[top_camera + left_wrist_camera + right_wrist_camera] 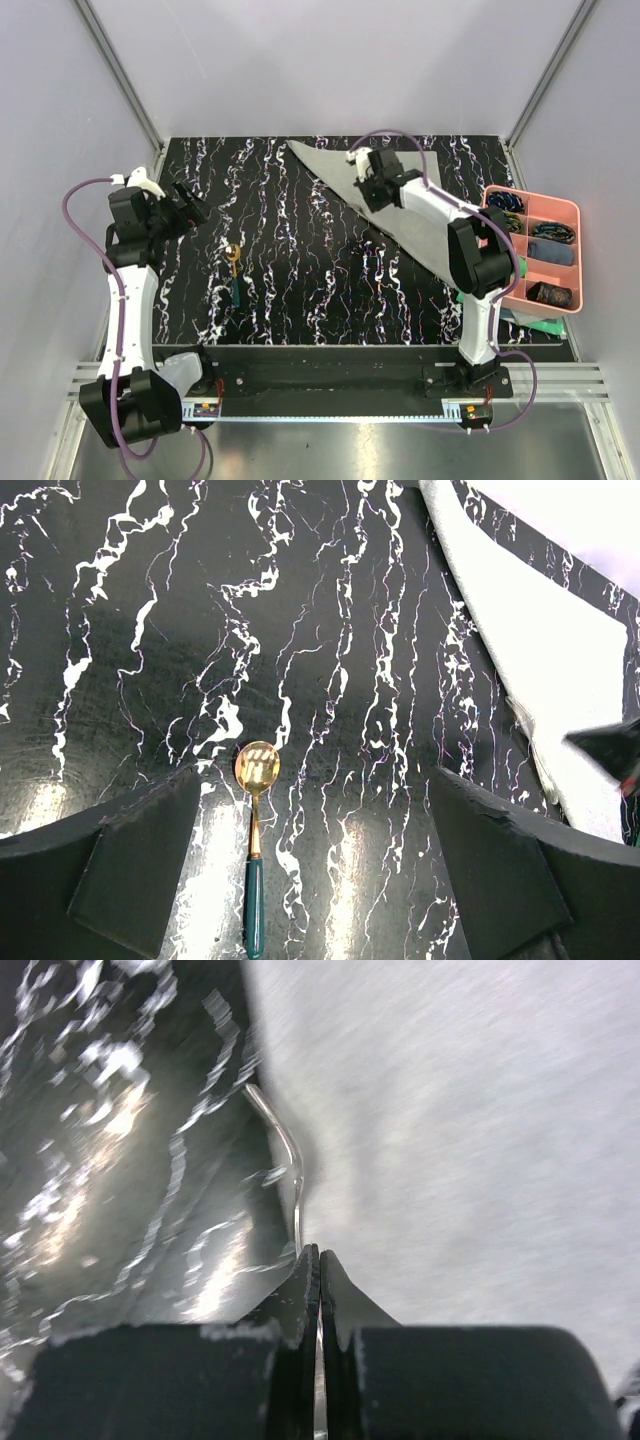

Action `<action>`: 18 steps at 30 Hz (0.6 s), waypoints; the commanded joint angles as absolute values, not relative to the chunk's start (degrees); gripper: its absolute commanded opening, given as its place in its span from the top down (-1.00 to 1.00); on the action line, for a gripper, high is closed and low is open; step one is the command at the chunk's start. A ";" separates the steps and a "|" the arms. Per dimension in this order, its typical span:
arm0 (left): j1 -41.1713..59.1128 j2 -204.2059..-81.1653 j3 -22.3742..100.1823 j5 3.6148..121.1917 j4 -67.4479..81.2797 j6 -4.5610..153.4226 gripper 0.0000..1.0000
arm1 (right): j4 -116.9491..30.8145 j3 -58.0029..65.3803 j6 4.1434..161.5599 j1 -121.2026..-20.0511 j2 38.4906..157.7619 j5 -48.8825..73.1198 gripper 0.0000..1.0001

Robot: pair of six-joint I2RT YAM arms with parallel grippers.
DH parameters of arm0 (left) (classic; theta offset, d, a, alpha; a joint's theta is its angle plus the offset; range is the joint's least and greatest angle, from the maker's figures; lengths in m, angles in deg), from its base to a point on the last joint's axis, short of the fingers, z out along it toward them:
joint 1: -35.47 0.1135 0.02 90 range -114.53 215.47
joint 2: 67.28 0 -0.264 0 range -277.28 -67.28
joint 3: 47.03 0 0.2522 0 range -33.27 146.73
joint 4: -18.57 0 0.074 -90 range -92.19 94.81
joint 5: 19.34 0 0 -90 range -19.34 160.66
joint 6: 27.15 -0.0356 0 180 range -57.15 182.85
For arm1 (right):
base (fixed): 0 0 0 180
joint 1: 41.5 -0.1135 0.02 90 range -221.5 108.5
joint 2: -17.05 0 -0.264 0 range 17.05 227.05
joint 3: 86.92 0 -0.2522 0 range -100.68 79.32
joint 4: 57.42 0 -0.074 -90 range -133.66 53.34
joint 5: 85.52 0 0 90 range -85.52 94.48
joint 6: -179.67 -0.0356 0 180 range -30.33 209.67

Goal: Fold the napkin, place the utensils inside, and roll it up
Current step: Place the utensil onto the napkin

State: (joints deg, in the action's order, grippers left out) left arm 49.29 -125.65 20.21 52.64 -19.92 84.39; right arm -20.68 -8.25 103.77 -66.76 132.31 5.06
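- Top view: the napkin [325, 162] is seen lying as a grey triangle at the far right of the table [300, 300], partly covered by the right gripper [370, 193]. The spoon [233, 272] lies left of centre.
- Left wrist: the left gripper [315, 875] is spread wide over the spoon, whose handle end is cut off.
- Right wrist: blurred. The fingers are pressed together at the napkin's edge, but a pinch cannot be confirmed.
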 commanded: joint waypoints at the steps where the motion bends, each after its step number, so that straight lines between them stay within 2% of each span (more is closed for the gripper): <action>1: 49.53 -126.17 20.26 50.63 -17.16 84.82 -0.97 | -23.18 -14.36 111.45 -62.95 133.67 10.01 1.00; 6: 49.62 -126.61 20.35 49.75 -17.25 84.82 -0.97 | -22.57 -19.55 113.66 -60.05 138.06 10.80 1.00; 10: 49.62 -126.96 20.26 49.48 -17.25 84.91 -0.97 | -18.35 -20.53 110.68 -59.96 138.25 17.56 0.98; 15: 49.62 -127.31 20.09 48.43 -16.81 85.53 -0.97 | -17.21 -16.22 105.58 -59.96 137.10 21.00 0.64; 18: 49.62 -127.31 19.91 47.64 -16.63 85.61 -0.98 | -17.12 -14.02 104.79 -59.96 136.41 21.00 0.53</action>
State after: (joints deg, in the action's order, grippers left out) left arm 49.34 -127.27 20.21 50.39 -19.50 85.18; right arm -18.56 -16.38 107.58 -59.72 138.60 17.76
